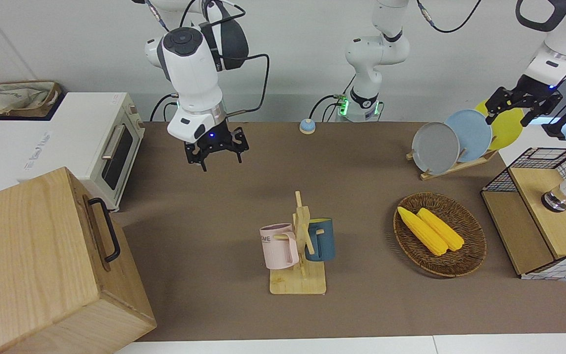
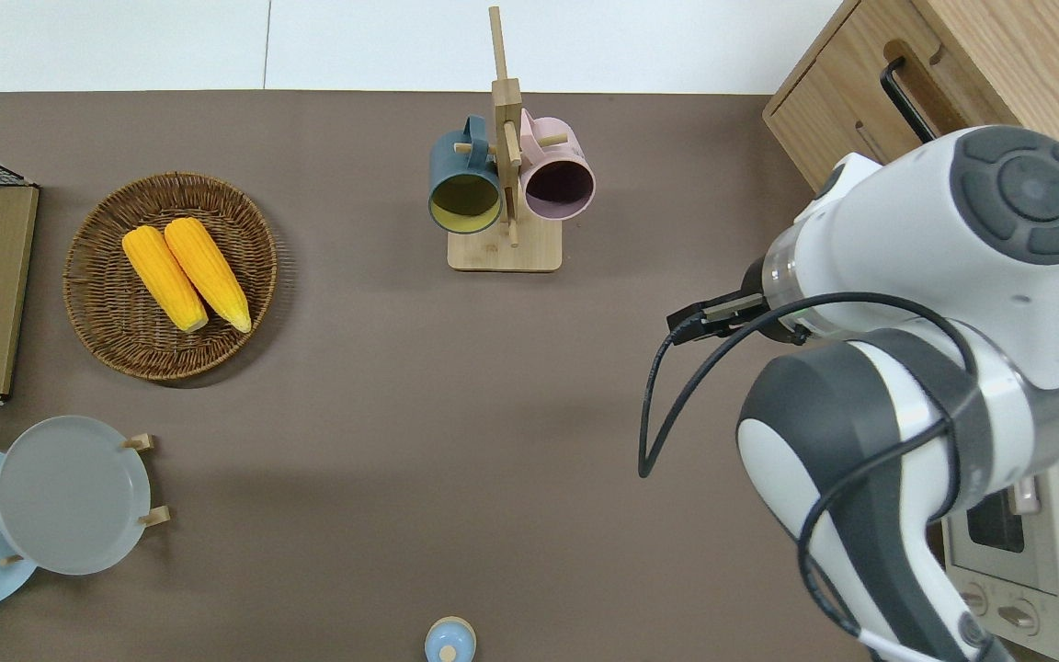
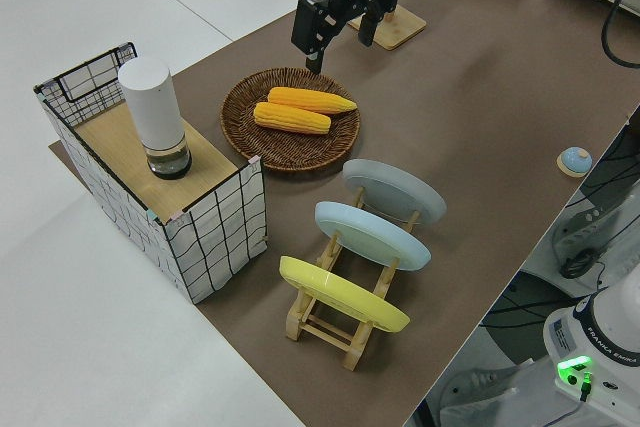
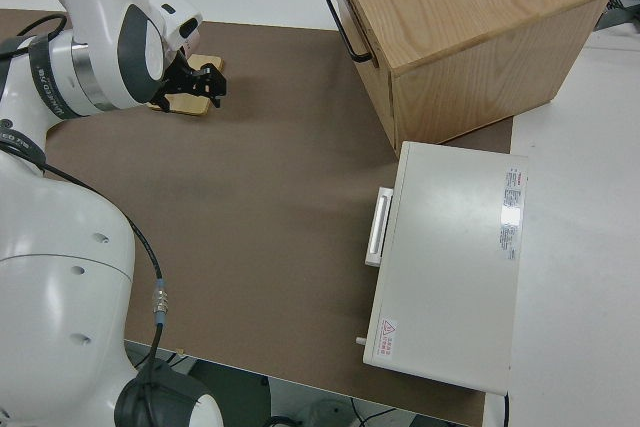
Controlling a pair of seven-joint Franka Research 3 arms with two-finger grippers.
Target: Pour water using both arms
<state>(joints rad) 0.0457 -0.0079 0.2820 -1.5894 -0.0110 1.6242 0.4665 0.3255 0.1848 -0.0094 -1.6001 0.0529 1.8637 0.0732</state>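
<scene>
My right gripper [image 1: 220, 161] is open and empty. It hangs over the bare brown mat [image 1: 224, 206], toward the right arm's end from the mug rack; it also shows in the right side view [image 4: 190, 97]. In the overhead view it shows at the tip of its arm [image 2: 916, 349]. My left gripper [image 1: 509, 112] is open and empty, up in the air at the left arm's end of the table, out of the overhead view; it also shows in the left side view [image 3: 338, 42]. A pink mug [image 1: 278, 246] and a blue mug [image 1: 321, 239] hang on a wooden rack [image 1: 297, 284]. A white cylindrical bottle [image 3: 155, 117] stands on a wooden shelf in a wire basket [image 3: 215, 237].
A white toaster oven [image 1: 101, 142] and a wooden cabinet [image 1: 42, 265] stand at the right arm's end. A wicker basket [image 1: 474, 255] holds two corn cobs. A rack holds a grey plate [image 1: 435, 147], a blue one and a yellow one. A small blue bell [image 1: 307, 126] sits near the robots.
</scene>
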